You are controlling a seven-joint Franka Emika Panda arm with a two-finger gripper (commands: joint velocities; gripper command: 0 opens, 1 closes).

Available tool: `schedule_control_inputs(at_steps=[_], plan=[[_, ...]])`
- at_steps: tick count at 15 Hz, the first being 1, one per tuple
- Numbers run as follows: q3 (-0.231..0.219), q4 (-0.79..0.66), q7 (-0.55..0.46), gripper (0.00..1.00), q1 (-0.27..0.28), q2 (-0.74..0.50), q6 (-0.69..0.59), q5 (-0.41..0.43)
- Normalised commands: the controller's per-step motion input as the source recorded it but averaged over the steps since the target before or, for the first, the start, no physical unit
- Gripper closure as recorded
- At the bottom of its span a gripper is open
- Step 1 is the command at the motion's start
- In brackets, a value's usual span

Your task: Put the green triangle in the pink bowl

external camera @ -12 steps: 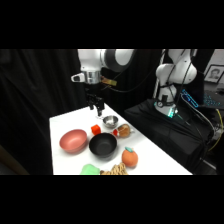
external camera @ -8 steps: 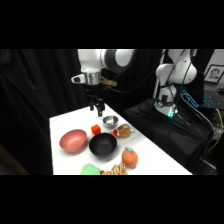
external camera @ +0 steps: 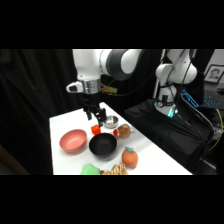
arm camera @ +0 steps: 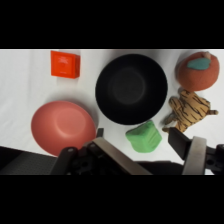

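The green triangle [arm camera: 144,137] lies flat on the white table [arm camera: 20,95], just beside the rim of the black bowl [arm camera: 131,88] and between the two fingers [arm camera: 192,152] of the claw [arm camera: 150,150] as the wrist camera looks down. The fingers stand well apart, holding nothing and touching nothing. The pink bowl [arm camera: 63,126] sits just beside the black bowl with nothing inside it, and a red square block [arm camera: 65,64] lies apart from both. A striped tiger toy [arm camera: 189,111] rests near the green triangle, with an orange fruit toy [arm camera: 197,71] close beside it. From the side, the claw [external camera: 96,116] hangs from the arm above the far part of the table, over the red block [external camera: 95,129] and next to a small silver bowl [external camera: 110,121], while the green triangle [external camera: 89,170] sits at the table's near edge. Compared with the pictures from a moment ago, the arm has moved a little sideways and slightly down above the table, and the bowls and toys have not moved.
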Motion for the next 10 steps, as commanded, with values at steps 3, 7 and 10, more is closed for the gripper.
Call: schedule_control_inputs(at_steps=[3, 7, 10], plan=[[0.047, 0.55, -0.16, 0.0, 0.058, 0.39, -0.19, -0.207], [0.033, 0.53, -0.16, 0.0, 0.064, 0.35, -0.21, -0.222], [0.045, 0.5, -0.2, 0.0, 0.05, 0.33, -0.21, -0.175]])
